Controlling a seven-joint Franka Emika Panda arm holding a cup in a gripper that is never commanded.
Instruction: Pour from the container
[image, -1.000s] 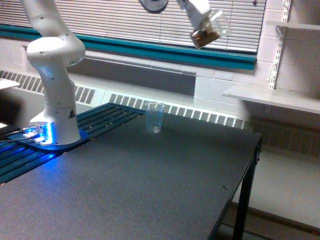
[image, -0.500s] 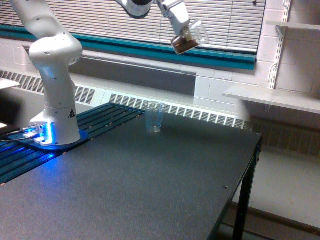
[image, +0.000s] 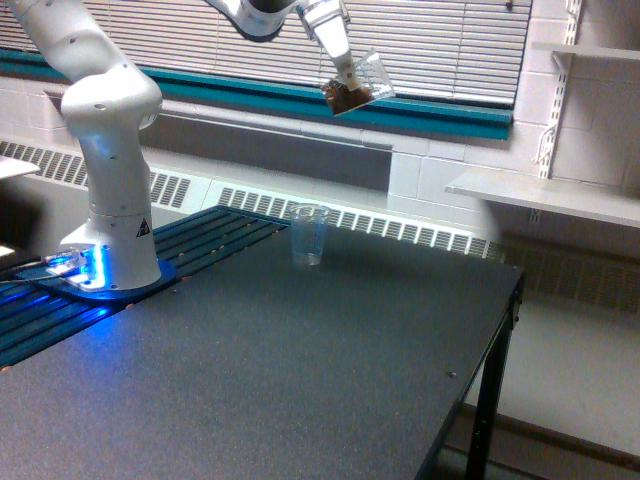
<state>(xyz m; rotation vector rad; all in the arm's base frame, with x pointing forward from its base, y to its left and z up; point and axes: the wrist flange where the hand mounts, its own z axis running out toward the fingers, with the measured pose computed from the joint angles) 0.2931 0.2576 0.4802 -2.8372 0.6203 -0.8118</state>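
Moved: gripper (image: 345, 80) is carrying the container (image: 358, 88) leftward, top centre.
Grip: pinching it, tilted.
Aim: approaching tall cup (image: 309, 234) below.

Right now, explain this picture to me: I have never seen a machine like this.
The white jointed machine is a robot arm, bolted at its base to a dark table. There are three pictures, from a camera off the arm that looks across the table towards a window with blinds. At the arm's far end, high up, its gripper holds a small clear cup, tilted, with something brown inside. Below it on the table stands a taller clear cup, upright; whether it holds anything cannot be told.
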